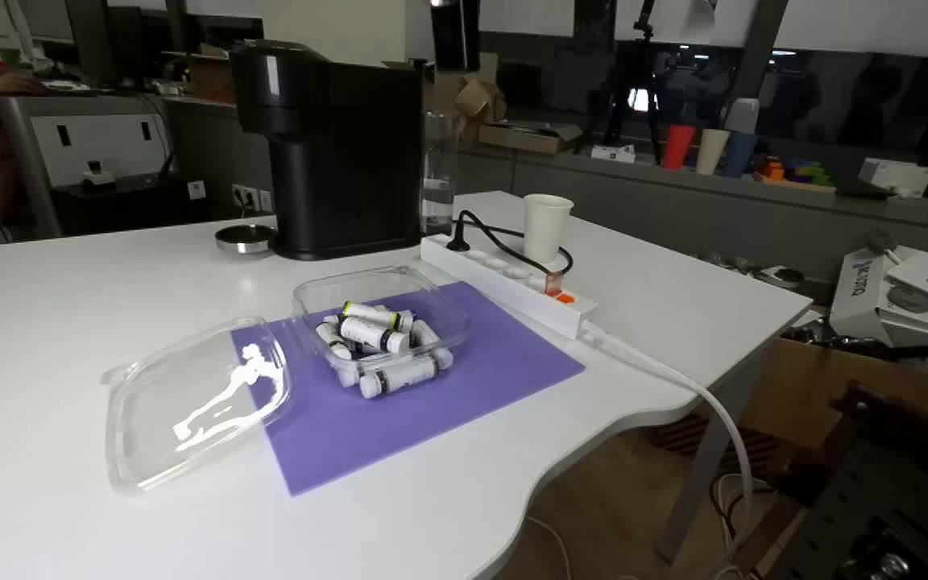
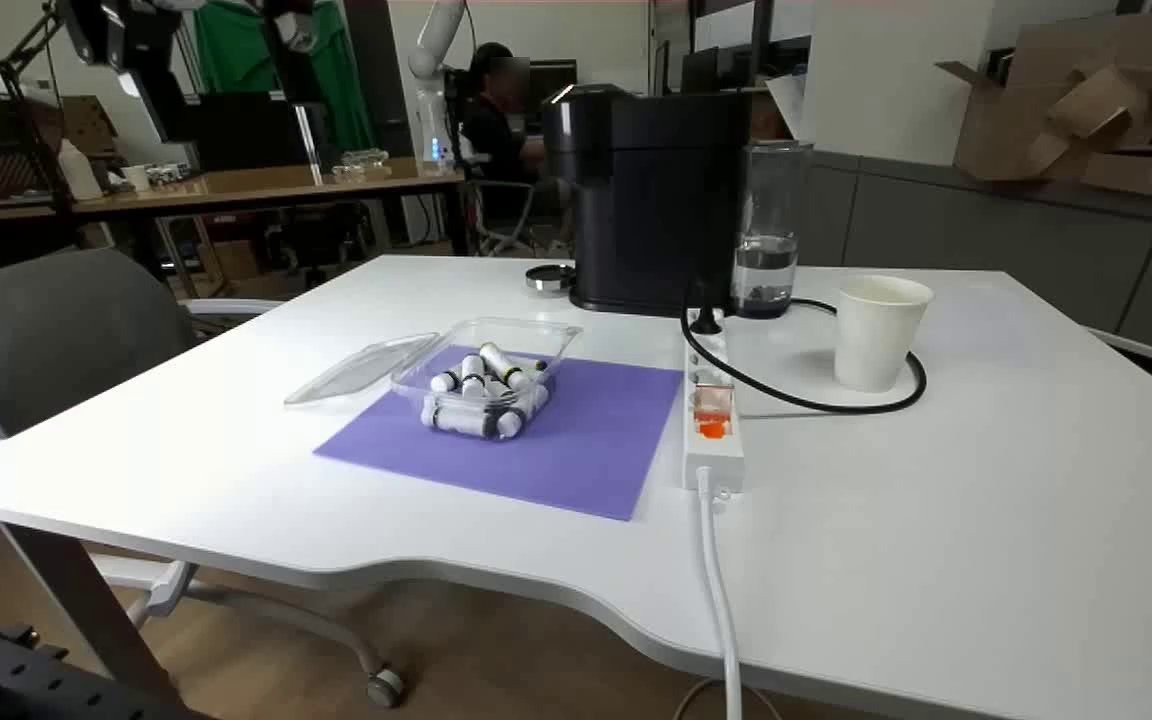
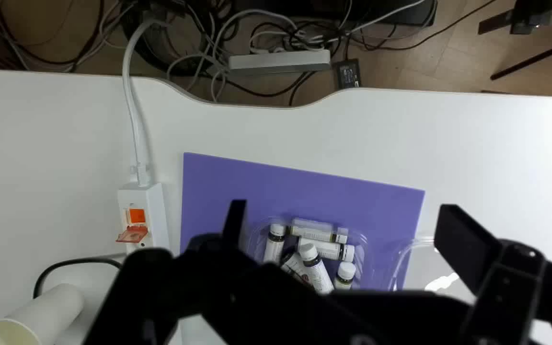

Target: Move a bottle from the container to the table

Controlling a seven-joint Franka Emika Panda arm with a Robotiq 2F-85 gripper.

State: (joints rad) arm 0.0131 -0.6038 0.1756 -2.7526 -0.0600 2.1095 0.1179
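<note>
Several small white-labelled bottles with white caps and dark necks lie heaped in the clear container (image 1: pixel 440 302), as in an exterior view (image 2: pixel 503 366). In the wrist view, one bottle (image 3: pixel 317 270) lies slanted on top of the others. The container's rim (image 3: pixel 361 239) also shows there, partly hidden by my gripper's black body. The container sits on the purple mat with its lid hinged open. The white table (image 1: pixel 53 322) spreads around the mat. My gripper (image 3: pixel 345 213) is wide open and empty, high above the container. Its fingers also show at the top of an exterior view (image 2: pixel 244 140).
The purple mat (image 1: pixel 504 362) lies under the container, with the open lid (image 1: pixel 190 403) beside it. A white power strip (image 1: pixel 504 282) with a black cable and a paper cup (image 1: pixel 546 229) stand beside the mat. A tall black machine (image 1: pixel 343 153) and a metal dish (image 1: pixel 245 239) are behind.
</note>
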